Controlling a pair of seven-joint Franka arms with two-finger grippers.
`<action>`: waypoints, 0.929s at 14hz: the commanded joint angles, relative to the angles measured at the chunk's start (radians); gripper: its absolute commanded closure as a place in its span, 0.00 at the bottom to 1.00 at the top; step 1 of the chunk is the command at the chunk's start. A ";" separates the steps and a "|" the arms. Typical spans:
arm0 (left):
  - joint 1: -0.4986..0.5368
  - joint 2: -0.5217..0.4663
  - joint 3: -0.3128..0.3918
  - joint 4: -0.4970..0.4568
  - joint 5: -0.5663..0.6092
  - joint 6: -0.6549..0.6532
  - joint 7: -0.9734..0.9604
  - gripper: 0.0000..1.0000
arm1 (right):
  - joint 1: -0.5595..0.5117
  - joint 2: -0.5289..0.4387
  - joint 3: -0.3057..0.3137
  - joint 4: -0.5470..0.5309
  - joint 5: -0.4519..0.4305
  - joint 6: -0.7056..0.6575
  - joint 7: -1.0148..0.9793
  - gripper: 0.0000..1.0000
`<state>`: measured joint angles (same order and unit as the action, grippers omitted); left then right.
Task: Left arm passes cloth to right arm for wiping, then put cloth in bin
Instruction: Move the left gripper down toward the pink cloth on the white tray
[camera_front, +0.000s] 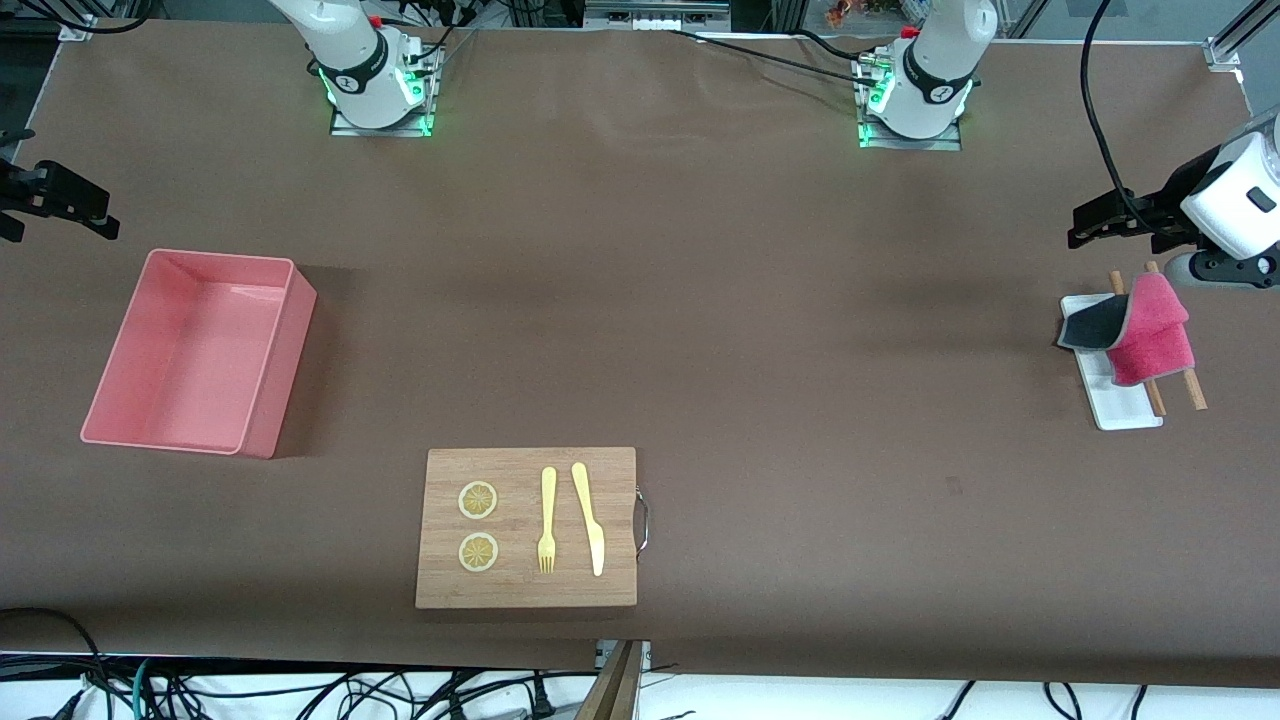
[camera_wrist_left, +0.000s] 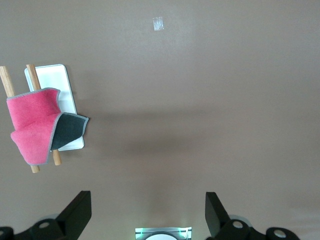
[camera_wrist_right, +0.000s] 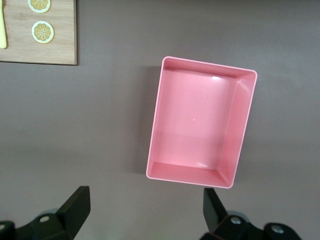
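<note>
The cloth (camera_front: 1150, 330), pink on one face and dark grey on the other, hangs folded over two wooden rods (camera_front: 1190, 385) on a small white tray (camera_front: 1125, 410) at the left arm's end of the table. It also shows in the left wrist view (camera_wrist_left: 32, 125). My left gripper (camera_front: 1095, 222) is open and empty in the air beside the tray, apart from the cloth; it shows open in its wrist view (camera_wrist_left: 148, 210). The salmon-pink bin (camera_front: 200, 350) stands empty at the right arm's end and shows in the right wrist view (camera_wrist_right: 200, 125). My right gripper (camera_front: 70, 205) is open and empty over the table beside the bin, as its wrist view (camera_wrist_right: 145, 205) shows.
A wooden board (camera_front: 527, 527) with two lemon slices (camera_front: 478, 500), a yellow fork (camera_front: 547, 520) and a yellow knife (camera_front: 590, 518) lies near the front camera's edge; its corner shows in the right wrist view (camera_wrist_right: 60, 45). Brown table cover (camera_front: 700, 300) lies between bin and tray.
</note>
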<state>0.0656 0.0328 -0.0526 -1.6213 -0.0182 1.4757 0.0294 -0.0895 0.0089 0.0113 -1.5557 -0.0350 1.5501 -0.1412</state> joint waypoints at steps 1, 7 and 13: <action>0.000 0.024 0.005 0.023 -0.009 0.005 -0.006 0.00 | -0.012 0.011 0.004 0.025 0.020 -0.015 0.008 0.00; 0.026 0.056 0.010 0.027 -0.009 0.002 -0.006 0.00 | -0.012 0.011 0.004 0.025 0.021 -0.015 0.008 0.00; 0.037 0.076 0.008 0.027 -0.008 0.001 0.006 0.00 | -0.013 0.011 0.004 0.025 0.021 -0.015 0.006 0.00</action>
<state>0.0980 0.0944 -0.0413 -1.6191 -0.0182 1.4828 0.0267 -0.0899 0.0089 0.0110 -1.5557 -0.0345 1.5501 -0.1388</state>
